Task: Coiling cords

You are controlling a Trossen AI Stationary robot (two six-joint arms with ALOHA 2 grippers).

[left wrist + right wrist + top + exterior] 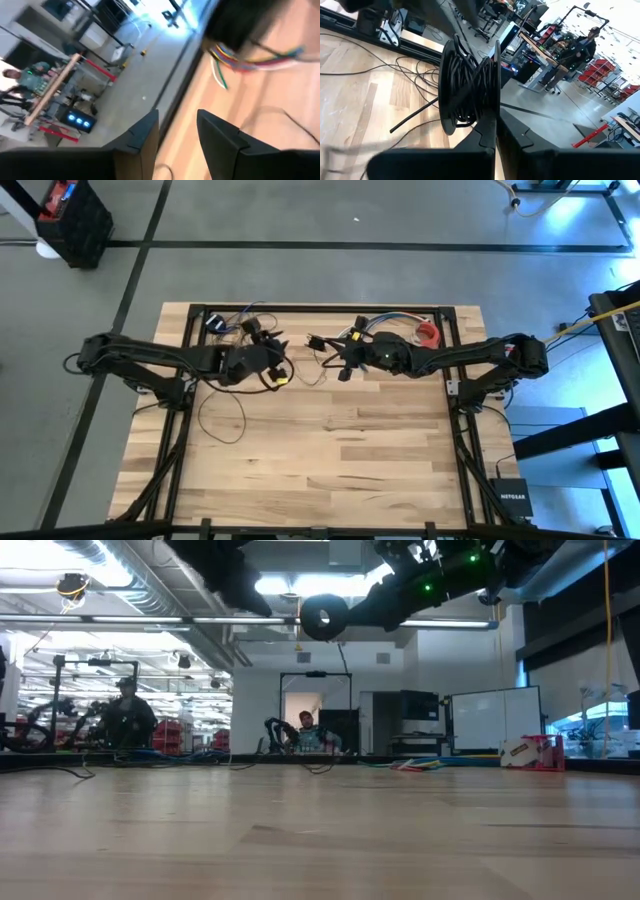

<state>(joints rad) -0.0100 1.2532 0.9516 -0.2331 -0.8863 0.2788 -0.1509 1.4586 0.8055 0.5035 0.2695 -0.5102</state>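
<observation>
One spool of cords [467, 85], clamped by right gripper [496, 132]; left gripper [177, 132] parted, empty. One box [513, 502], labelled NETGEAR.

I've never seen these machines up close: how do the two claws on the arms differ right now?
The left gripper has its fingers apart with nothing between them; the right gripper is shut on the rim of a black spool wound with dark cord. In the high view, the left gripper sits left of the table's middle, the right one opposite. Both are dark two-finger claws raised above the table.
</observation>
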